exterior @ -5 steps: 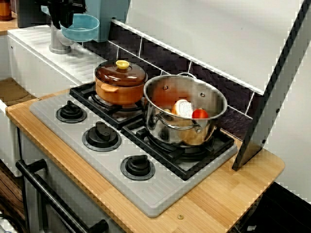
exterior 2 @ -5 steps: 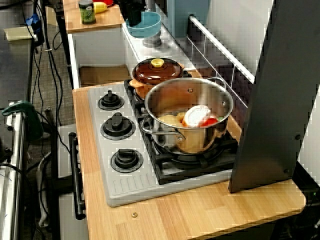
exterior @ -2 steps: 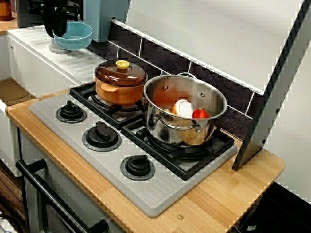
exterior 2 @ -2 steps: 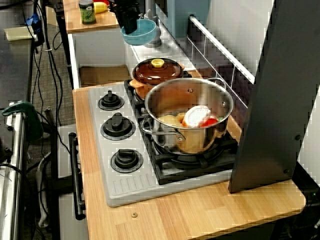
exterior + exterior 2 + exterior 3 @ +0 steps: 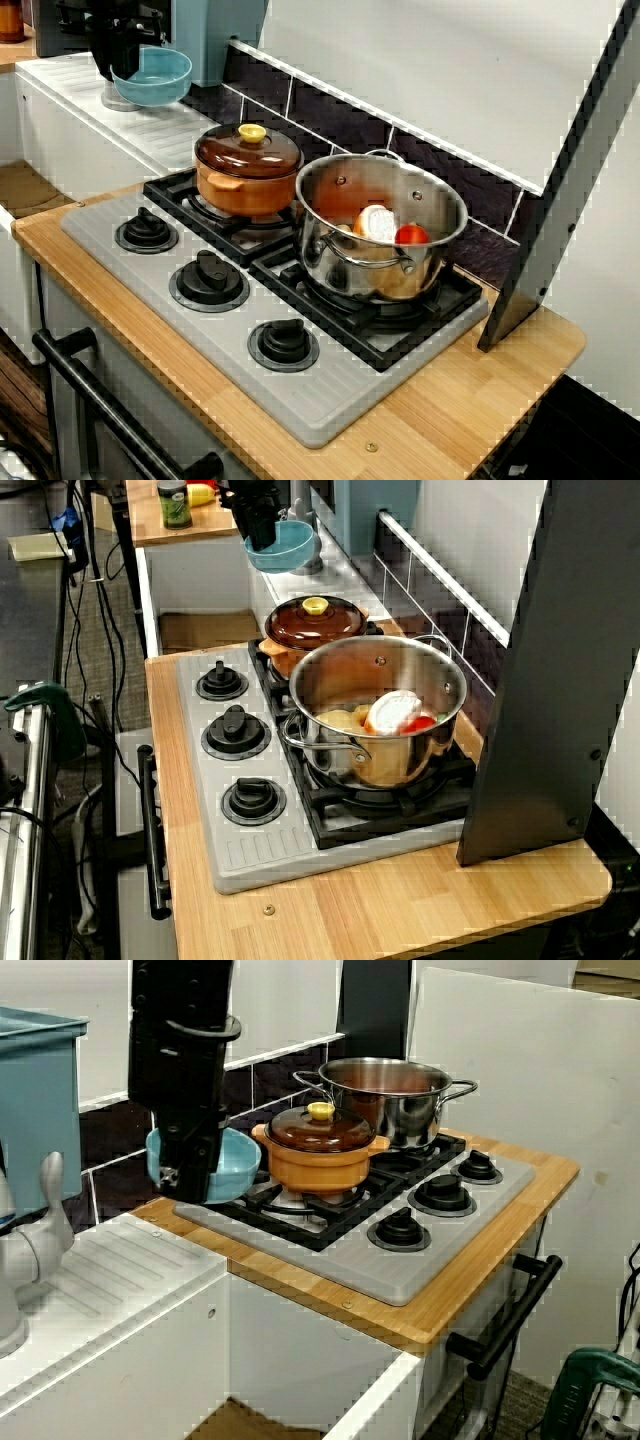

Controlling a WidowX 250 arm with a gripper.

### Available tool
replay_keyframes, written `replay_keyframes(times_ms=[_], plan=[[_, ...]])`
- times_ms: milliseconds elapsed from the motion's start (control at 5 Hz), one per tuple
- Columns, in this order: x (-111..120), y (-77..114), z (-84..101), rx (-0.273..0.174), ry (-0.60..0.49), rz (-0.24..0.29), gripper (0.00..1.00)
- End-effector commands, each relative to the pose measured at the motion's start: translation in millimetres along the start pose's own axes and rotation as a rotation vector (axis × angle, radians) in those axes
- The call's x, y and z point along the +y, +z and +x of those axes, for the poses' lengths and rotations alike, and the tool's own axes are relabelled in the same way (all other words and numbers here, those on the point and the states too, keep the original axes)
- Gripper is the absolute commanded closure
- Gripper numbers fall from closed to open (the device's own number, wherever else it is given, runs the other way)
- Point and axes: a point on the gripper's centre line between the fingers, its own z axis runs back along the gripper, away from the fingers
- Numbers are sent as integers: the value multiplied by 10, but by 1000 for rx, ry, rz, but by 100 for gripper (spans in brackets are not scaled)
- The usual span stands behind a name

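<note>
My gripper (image 5: 117,62) is shut on the rim of a light blue bowl (image 5: 155,78) and holds it in the air over the white drainboard (image 5: 120,125), beside the grey tap. From the sink side, the gripper (image 5: 191,1172) and the bowl (image 5: 222,1163) hang just left of the stove's back corner. In the high view the bowl (image 5: 285,544) sits under the black gripper (image 5: 262,528). The bowl looks empty. Nearest on the stove is a brown lidded pot (image 5: 248,170) with a yellow knob.
A steel pot (image 5: 335,262) holding a red and a white-orange food item stands on the right rear burner. Three black knobs (image 5: 208,280) line the stove front. A blue box (image 5: 38,1090) stands behind the sink. A grey tap (image 5: 40,1230) rises from the drainboard. A dark panel (image 5: 545,680) leans at the counter's right.
The gripper has carried the blue bowl down and a little away from the blue box, toward the drainboard's front; since 0.4 s ago it has barely moved.
</note>
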Motion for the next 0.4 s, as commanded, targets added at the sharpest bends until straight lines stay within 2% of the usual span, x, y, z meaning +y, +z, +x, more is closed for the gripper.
replay_keyframes(times_ms=[0,200], plan=[[103,1,133,-28,42,11,100],[127,-42,142,-22,55,10,100]])
